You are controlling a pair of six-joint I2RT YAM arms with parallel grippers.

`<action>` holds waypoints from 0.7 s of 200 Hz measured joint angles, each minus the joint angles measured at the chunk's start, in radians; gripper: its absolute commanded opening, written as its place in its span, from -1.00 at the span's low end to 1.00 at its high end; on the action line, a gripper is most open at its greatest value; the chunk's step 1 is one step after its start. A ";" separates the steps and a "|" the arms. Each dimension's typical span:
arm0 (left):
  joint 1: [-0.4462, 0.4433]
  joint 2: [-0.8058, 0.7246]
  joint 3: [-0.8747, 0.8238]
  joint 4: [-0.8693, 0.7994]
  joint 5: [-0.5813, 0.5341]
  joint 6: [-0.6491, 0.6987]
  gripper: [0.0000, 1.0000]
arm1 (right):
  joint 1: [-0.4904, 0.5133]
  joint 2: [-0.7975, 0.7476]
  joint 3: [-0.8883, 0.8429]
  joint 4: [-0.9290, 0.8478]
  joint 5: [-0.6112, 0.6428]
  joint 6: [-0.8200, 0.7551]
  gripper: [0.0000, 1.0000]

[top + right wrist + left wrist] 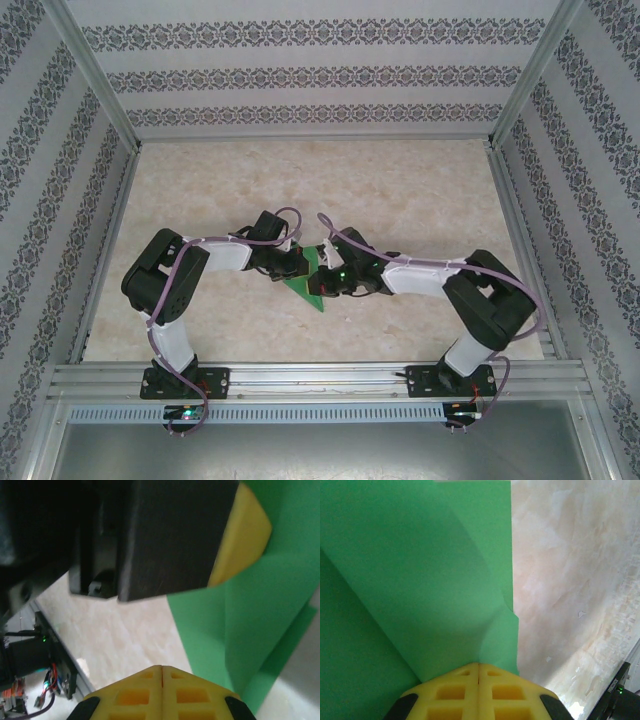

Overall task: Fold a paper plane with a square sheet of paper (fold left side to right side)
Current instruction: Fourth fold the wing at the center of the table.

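The square sheet of paper [311, 284] is bright green and lies folded to a triangular outline at the table's middle, between both grippers. My left gripper [295, 263] reaches in from the left. In the left wrist view its yellow fingertips [479, 666] are shut, with a raised lighter flap of the paper [420, 580] running into their seam. My right gripper [331, 279] comes in from the right. Its fingertips [161, 668] are shut over the paper, near its edge [260, 605]. The left gripper's black body [165, 535] hangs close above them.
The marble-patterned table [320, 190] is walled by patterned panels and metal posts. Aluminium rails [320, 378] with both arm bases run along the near edge. A black base with a green light [30, 652] stands near the table edge.
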 measured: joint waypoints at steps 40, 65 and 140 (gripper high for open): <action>0.000 0.000 0.000 0.000 0.000 0.000 -1.00 | 0.000 0.062 0.021 0.003 0.043 -0.004 -1.00; 0.000 0.000 0.000 0.000 0.000 0.000 -1.00 | 0.000 0.079 0.021 0.002 0.056 -0.004 -1.00; 0.000 0.000 0.000 0.000 0.000 0.000 -1.00 | -0.004 0.093 0.021 0.001 0.066 -0.005 -1.00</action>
